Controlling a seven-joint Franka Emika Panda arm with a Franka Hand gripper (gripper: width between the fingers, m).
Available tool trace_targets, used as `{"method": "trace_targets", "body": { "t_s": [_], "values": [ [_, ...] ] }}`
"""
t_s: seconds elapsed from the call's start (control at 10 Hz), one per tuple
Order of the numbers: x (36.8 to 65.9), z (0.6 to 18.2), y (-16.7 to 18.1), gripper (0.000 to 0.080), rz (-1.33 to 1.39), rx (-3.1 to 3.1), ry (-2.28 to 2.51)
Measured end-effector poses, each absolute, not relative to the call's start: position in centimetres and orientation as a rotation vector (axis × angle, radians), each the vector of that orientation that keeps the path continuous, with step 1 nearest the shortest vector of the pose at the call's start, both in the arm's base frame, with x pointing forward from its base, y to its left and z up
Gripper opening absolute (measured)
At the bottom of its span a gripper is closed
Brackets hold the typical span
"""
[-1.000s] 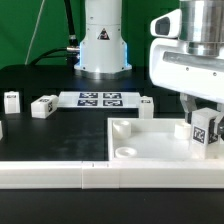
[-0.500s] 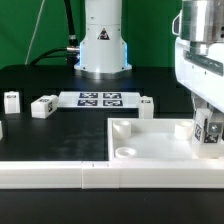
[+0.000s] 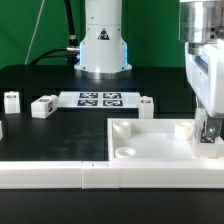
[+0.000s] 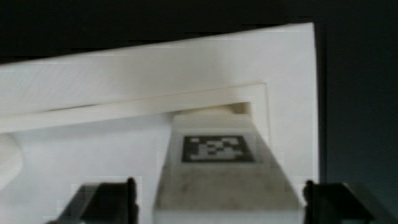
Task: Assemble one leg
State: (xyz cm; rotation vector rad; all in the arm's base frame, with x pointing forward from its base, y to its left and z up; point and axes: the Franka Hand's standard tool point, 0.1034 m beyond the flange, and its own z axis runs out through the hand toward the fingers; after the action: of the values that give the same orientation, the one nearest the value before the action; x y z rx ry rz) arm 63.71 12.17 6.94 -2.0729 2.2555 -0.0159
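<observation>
The leg [image 3: 212, 131] is in my grip at the exterior view's far right, over the right-hand corner of the big white panel. I see only a sliver of it there: a white block with a bit of its black-and-white tag showing, standing upright below my wrist housing, partly hidden behind my finger. In the wrist view the leg [image 4: 221, 172] is a long white block running away from the camera between my two dark fingers, tapering toward its far end, with a square speckled tag on the face turned to the camera. Whether its lower end touches the panel I cannot tell.
</observation>
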Motion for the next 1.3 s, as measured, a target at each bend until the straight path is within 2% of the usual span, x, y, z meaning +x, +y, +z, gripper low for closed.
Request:
{"method": "trace_targets", "body": {
  "t_s": [0.1,0.2,0.8,1.3],
  "values": [
    [63.6,6.8,12.1,0.0604,-0.017,-2.156,2.181],
    [63.7,6.9,12.3,0.0635,-0.022,-2.161,2.17],
    [63.6,6.9,13.1,0.0648,-0.061,-2.79,1.279],
    [64.1,7.4,13.1,0.0648,-0.097,-3.03,0.541]
  ]
}}
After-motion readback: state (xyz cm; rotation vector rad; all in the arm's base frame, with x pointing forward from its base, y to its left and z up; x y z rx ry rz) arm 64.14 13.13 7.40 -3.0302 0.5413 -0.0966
